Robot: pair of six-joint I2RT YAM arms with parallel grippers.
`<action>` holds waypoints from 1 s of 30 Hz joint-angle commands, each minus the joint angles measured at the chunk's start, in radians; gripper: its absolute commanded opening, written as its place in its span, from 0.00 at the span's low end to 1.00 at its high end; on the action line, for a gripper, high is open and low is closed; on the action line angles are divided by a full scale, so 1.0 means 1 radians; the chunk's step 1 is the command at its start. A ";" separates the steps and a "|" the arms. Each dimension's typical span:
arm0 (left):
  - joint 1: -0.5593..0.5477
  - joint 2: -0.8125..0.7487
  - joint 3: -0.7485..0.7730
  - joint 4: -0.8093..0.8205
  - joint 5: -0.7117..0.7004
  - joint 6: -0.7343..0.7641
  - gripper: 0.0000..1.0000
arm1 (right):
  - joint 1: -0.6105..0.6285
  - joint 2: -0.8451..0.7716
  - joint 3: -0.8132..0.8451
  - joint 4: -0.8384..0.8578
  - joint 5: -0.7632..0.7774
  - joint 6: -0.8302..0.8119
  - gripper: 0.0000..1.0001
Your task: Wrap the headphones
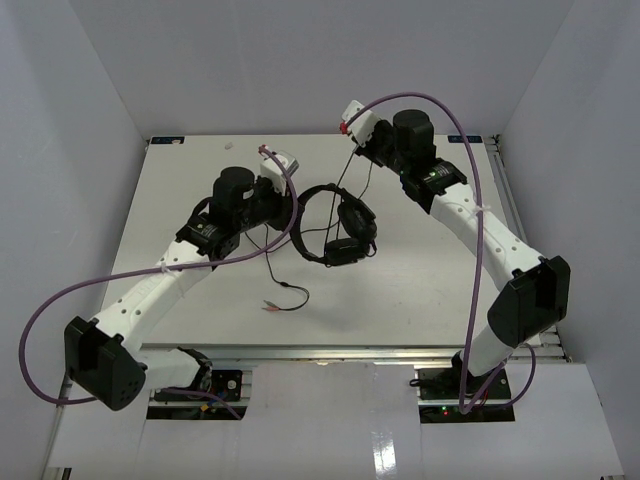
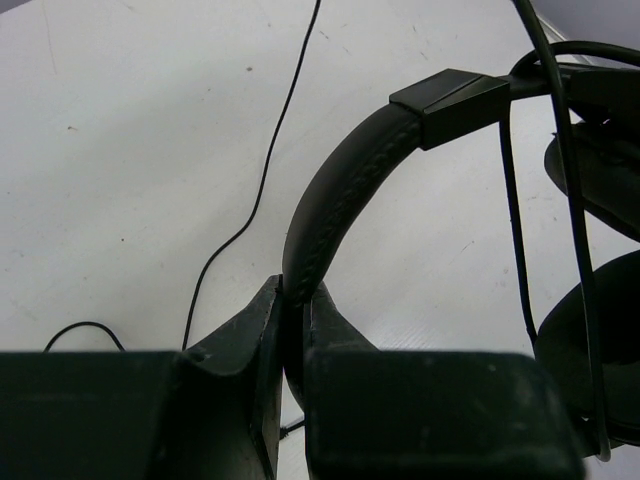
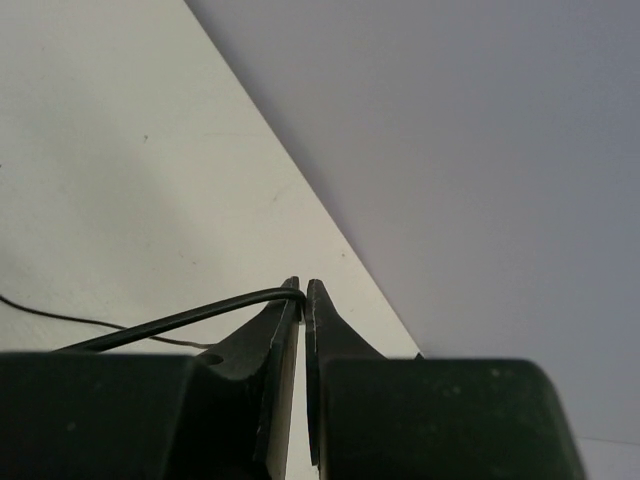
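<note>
So, the headphones [image 1: 338,228] are around the middle of the table [image 1: 430,290]. The left claw [image 2: 297,296] is pinched narrow on the padded headband [image 2: 340,190], and the band curves up and out from between its jaws. Both ear cups [image 1: 355,216] are on the side of the band away from that claw, one closer to the table's near edge than the other. Whether they touch the table or hang just above it is hard to tell.

The right claw [image 3: 303,290] is up by the table's far edge, close to the back wall [image 3: 480,150]. It's nearly closed, with a strand of the thin black cable [image 3: 180,318] nipped right at its tips. From there the cable runs toward the middle of the table and reaches the cups. In the left wrist view a couple of strands of it cross over the band next to the cups.

The rest of the cable lies slack on the table, curling toward the near edge. It ends in the small coloured plugs [image 1: 270,306], which lie apart from the headset.
</note>
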 commanded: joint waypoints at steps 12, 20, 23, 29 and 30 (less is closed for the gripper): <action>-0.005 -0.064 0.199 -0.041 0.052 -0.161 0.00 | -0.129 -0.047 -0.228 0.156 -0.847 0.409 0.08; -0.009 -0.003 0.418 -0.099 0.021 -0.262 0.00 | -0.121 0.053 -0.401 0.921 -1.177 1.059 0.08; -0.012 0.018 0.461 -0.128 0.001 -0.284 0.00 | -0.111 0.126 -0.405 1.195 -1.196 1.326 0.08; -0.016 0.049 0.544 -0.180 -0.035 -0.303 0.00 | -0.066 0.217 -0.379 1.406 -1.190 1.513 0.09; -0.017 0.052 0.550 -0.183 -0.036 -0.307 0.00 | -0.059 0.222 -0.381 1.425 -1.186 1.528 0.11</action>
